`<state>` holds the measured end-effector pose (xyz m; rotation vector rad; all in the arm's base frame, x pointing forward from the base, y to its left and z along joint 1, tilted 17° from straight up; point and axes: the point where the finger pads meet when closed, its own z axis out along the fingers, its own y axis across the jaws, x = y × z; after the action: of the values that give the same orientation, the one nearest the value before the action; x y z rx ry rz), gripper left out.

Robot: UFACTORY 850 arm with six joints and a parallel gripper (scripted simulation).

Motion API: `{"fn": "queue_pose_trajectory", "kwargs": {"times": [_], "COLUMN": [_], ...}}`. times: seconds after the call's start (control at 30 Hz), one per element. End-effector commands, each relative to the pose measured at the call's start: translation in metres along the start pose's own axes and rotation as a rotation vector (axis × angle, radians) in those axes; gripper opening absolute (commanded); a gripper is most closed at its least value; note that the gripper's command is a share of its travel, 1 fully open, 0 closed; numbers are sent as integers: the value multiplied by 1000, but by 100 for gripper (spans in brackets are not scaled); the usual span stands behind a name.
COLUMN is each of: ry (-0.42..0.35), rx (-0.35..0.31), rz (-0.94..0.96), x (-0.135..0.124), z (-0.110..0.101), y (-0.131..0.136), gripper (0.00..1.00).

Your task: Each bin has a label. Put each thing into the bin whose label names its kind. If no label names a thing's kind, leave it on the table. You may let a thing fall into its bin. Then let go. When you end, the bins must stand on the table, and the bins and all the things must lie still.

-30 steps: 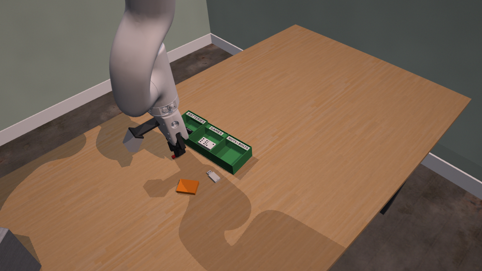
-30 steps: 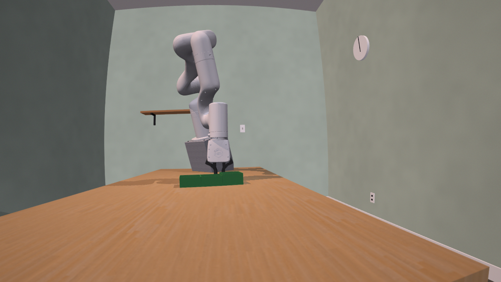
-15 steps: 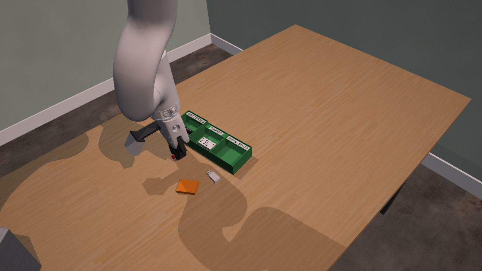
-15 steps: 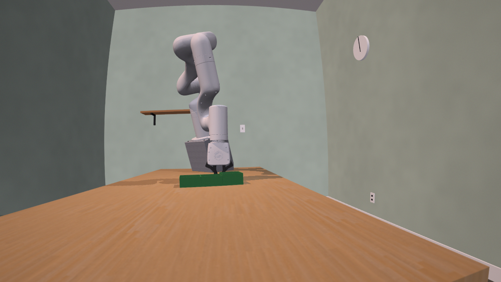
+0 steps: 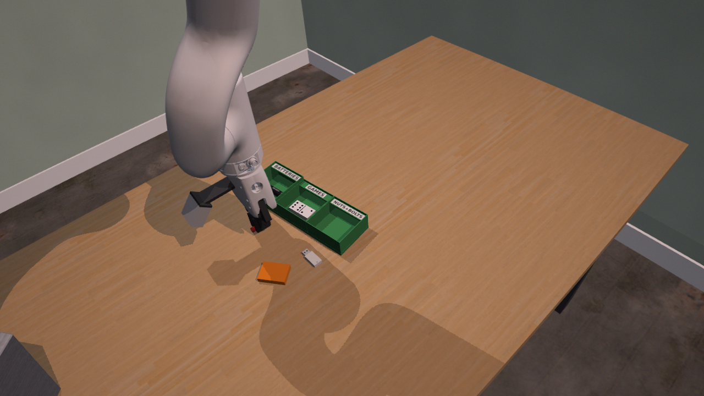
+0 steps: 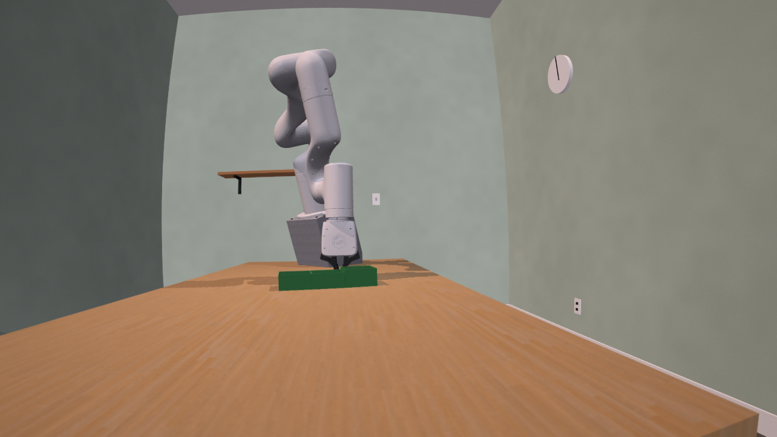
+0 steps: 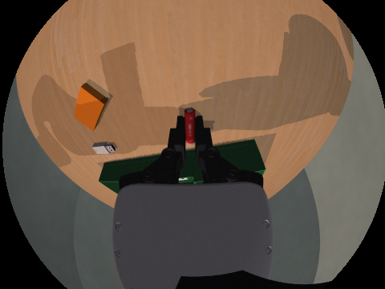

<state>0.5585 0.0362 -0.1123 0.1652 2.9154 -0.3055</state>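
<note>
Top view: row of three joined green bins point(image 5: 322, 231) point(image 6: 327, 280) point(image 7: 138, 166) standing on the wooden table point(image 5: 467, 147) point(image 6: 347, 353) point(image 7: 160, 24), labels along the far rim. The BATTERIES bin point(image 5: 284, 183) is at the far left of the row, the GAMES bin point(image 5: 319, 202) in the middle, the NUTS+BOLTS bin point(image 5: 339, 226) at the near right. Contents: a dark object point(image 5: 276, 191) in the BATTERIES bin, partly hidden by the gripper, kind cannot be told; a white domino point(image 5: 301, 209) with black pips lying in the GAMES bin; nothing visible in the NUTS+BOLTS bin. Gripper point(image 5: 258, 225) point(image 6: 340, 266) point(image 7: 189, 126) points down on the near side of the row, by its left part. State: fingers narrow, closed on a red cylinder point(image 5: 253, 229) point(image 7: 189, 120) with a metallic end face, battery-like in form, outside the bins. Clearance between cylinder and table cannot be told. Also on the table, outside the bins: a pale USB stick point(image 5: 312, 258) point(image 7: 103, 148), metal plug toward the far left, near the row's near side; an orange block point(image 5: 274, 273) point(image 7: 90, 108), lying flat, nearer and to the left of the stick, the two apart. Exterior view: the arm point(image 5: 206, 98) point(image 6: 320, 114) reaches down behind the row; the row hides the fingertips in part, and the stick and block are not visible there.

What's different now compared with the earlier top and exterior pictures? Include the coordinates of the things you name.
The end effector point(image 5: 256, 225) point(image 6: 341, 267) point(image 7: 189, 126) is lower than in the first pictures, and its fingers have drawn together, taking hold of the red battery point(image 5: 253, 229) point(image 7: 190, 128). The green bins point(image 5: 322, 236) point(image 6: 326, 280) point(image 7: 134, 168), domino point(image 5: 301, 209), USB stick point(image 5: 313, 259) point(image 7: 103, 148) and orange block point(image 5: 275, 272) point(image 7: 90, 109) stayed put.
</note>
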Motion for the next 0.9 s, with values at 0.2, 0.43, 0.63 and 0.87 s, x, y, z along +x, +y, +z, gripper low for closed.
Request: {"fn": "queue_pose_trajectory", "kwargs": {"times": [0.2,0.43,0.63,0.87], "ry": [-1,-1,-1,-1], "rx": [0,0,0,0], "rz": [0,0,0,0], "x": [-1,-1,-1,-1], "z": [0,0,0,-10], "y": [0,0,0,0], "gripper": [0,0,0,0]}}
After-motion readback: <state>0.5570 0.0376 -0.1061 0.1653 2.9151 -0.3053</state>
